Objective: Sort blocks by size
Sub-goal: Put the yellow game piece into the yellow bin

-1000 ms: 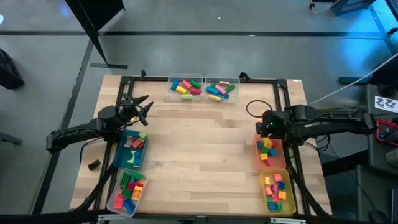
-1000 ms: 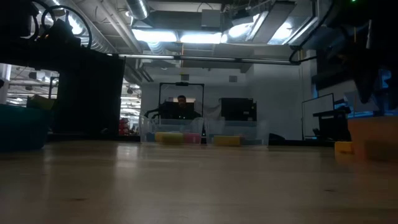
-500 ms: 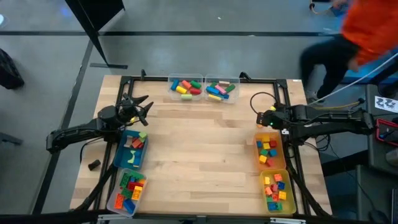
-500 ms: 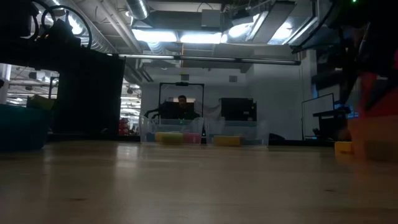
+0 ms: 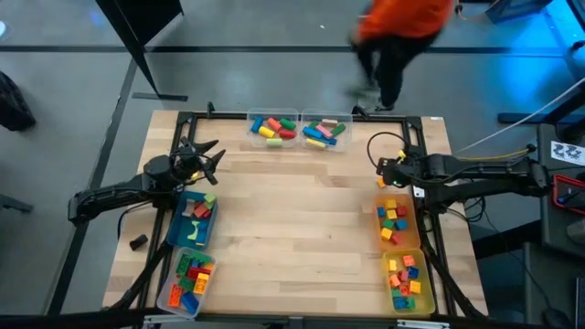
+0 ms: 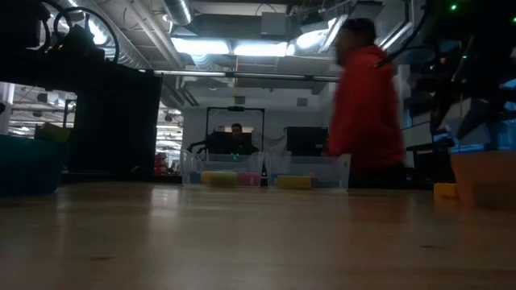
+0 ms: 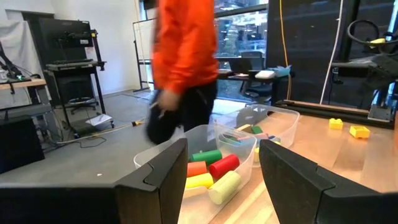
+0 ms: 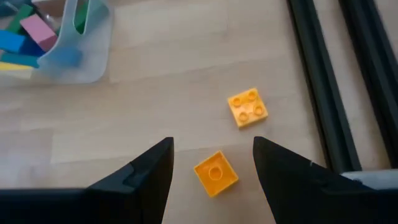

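From above, we see the right gripper (image 5: 388, 170) has drawn back off the orange bin (image 5: 397, 222) toward the desk's far right corner, while the left gripper (image 5: 203, 157) stays wide near the left edge. Our right wrist view shows its fingers spread, holding nothing, over two loose yellow blocks (image 8: 216, 173) on bare wood, likely the next pick; a person in orange (image 6: 367, 109) has walked in behind the desk.

Showing pale wood table (image 5: 302, 228), planked, smooth and matt. Sitting loose on it, two yellow blocks (image 8: 247, 109), plastic with a soft sheen, one studded on top, the nearer hollow side up. Gleaming at the far edge, clear bins (image 7: 273, 121) of glossy see-through plastic. Framing the table, black rails (image 8: 317, 81), dull and smooth. Looking matt, dark fingers (image 8: 146, 171).
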Available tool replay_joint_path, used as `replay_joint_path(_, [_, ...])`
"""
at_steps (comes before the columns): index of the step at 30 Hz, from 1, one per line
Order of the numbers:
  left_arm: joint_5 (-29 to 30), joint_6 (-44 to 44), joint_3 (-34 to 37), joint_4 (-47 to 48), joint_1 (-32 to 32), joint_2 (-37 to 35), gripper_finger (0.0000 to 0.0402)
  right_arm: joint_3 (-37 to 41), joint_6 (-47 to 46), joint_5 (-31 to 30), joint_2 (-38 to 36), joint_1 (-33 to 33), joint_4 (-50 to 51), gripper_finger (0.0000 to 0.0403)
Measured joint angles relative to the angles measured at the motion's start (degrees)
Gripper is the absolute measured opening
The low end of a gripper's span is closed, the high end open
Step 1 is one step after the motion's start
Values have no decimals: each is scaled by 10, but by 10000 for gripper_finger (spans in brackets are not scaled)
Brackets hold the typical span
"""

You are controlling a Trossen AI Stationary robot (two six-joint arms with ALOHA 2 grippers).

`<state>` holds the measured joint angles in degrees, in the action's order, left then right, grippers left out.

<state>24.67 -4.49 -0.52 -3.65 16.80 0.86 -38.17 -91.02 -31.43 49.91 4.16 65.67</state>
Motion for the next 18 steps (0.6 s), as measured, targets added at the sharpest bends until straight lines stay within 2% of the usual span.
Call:
replay_joint_path(4, [0,0,0,0,0,0,184,0,0,-14,1,0,1,221])
replay_joint_path(9, [0,0,0,0,0,0,184,0,15,-3,1,10,7,221])
replay_joint_path(14, [0,0,0,0,0,0,184,0,74,52,18,92,-1,221])
replay_joint_path(18, [0,0,0,0,0,0,184,0,187,119,46,181,-26,221])
